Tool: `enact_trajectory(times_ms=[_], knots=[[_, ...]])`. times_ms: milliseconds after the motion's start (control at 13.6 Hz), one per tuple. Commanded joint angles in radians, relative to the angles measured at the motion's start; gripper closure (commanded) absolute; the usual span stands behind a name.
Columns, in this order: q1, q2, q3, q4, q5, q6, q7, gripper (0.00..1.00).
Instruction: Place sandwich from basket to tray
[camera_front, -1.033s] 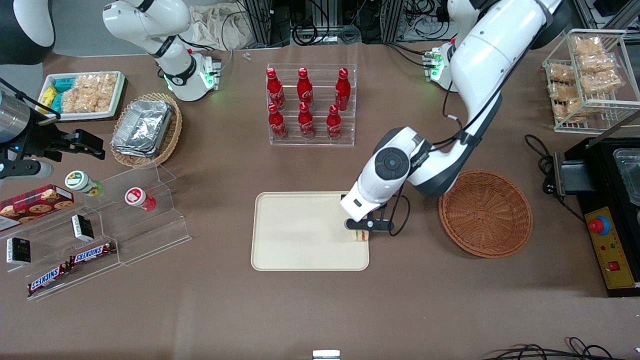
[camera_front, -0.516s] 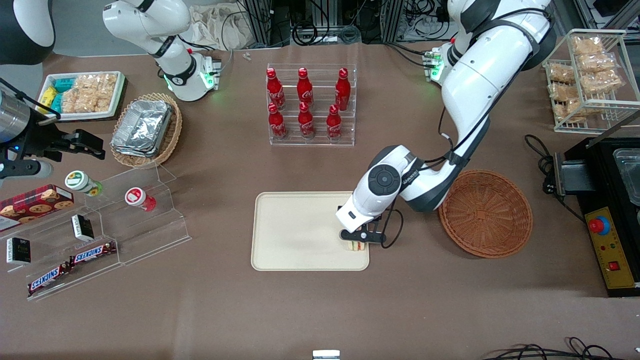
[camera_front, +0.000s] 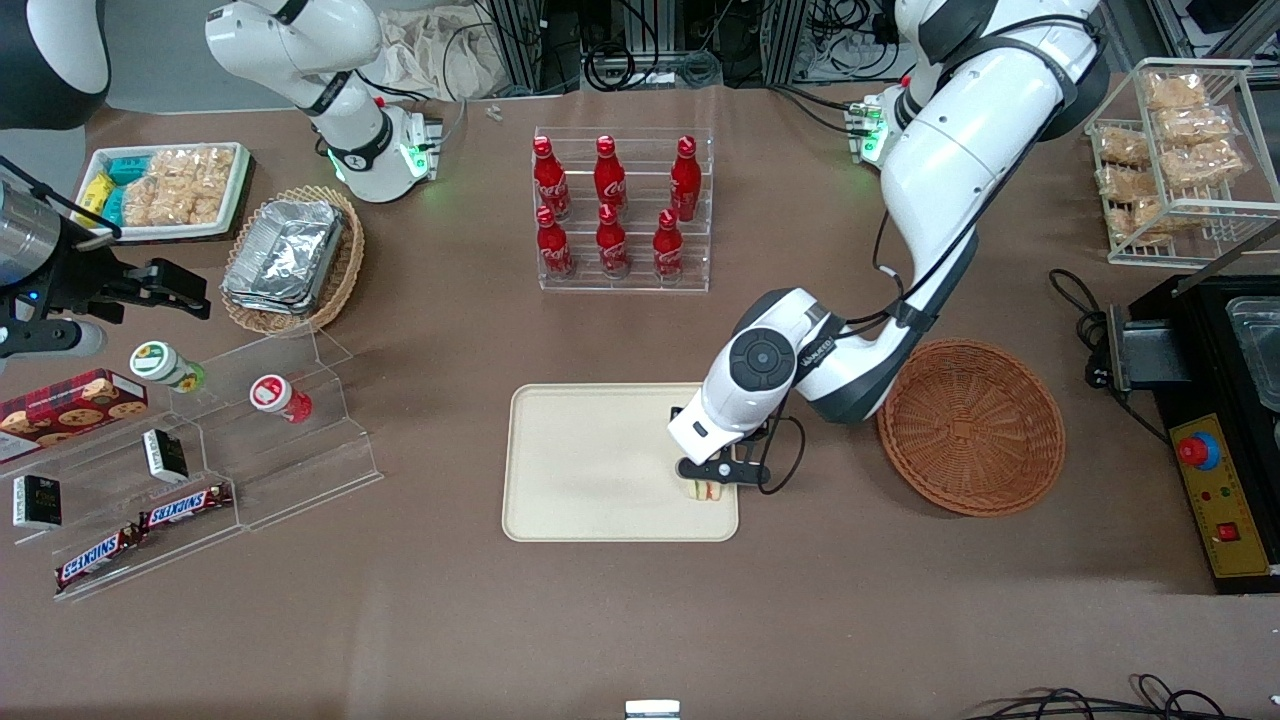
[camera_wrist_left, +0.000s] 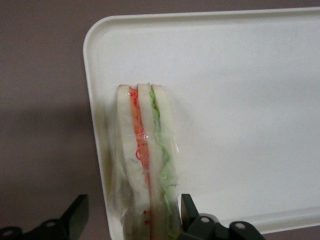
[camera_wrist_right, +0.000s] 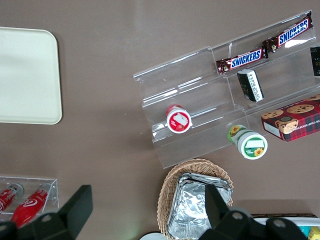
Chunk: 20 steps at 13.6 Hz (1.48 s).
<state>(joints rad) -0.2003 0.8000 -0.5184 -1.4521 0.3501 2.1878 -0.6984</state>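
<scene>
Entry, placement stage: you had the sandwich (camera_front: 706, 490) out of the basket (camera_front: 970, 425), which sat bare at 3 o'clock from the tray (camera_front: 590, 470). The sandwich stood on edge on the tray, close to the rim near its 4 o'clock corner. The wrist view showed it film-wrapped, with orange-red and green filling between pale slices. The gripper (camera_front: 715, 473) hung directly over the sandwich and read as released. One finger was against the wrapped side, the other stood clear of it with bare tray and table showing in the gap, so nothing was clamped. Judged progress: the transfer itself looked done. What was left for you was to lift the arm clear without dragging the wedge, and to confirm it did not tip toward the rim. Legible writing: "SNICKERS" in blue on white was plain on the two bars (camera_wrist_right: 240, 59) on the clear acrylic step stand, toward 9 o'clock of the tray. The red bottles (camera_front: 610, 205) at 12 o'clock carried white script in the Coca-Cola style, though individual letters did not resolve. The red box of cookies (camera_front: 72, 402) showed pictures only, with no wording you could read.
</scene>
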Motion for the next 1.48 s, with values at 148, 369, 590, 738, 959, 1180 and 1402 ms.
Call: enact_trajectory(times_ms=[148,369,590,738,959,1180,1402], knots=[[0.053,-0.235,0.001,-0.004,-0.005,-0.285,-0.015,0.01],[0.142,-0.367,0.0,-0.016,-0.013,-0.345,-0.01,0.01],[0.222,-0.487,0.0,-0.027,-0.043,-0.501,-0.013,0.01],[0.281,-0.536,-0.002,-0.024,-0.077,-0.562,-0.009,0.01],[0.285,-0.547,0.004,-0.019,-0.066,-0.58,-0.006,0.01],[0.334,-0.561,0.003,-0.019,-0.079,-0.579,0.115,0.01],[0.432,-0.57,0.001,-0.016,-0.132,-0.614,0.227,0.01]])
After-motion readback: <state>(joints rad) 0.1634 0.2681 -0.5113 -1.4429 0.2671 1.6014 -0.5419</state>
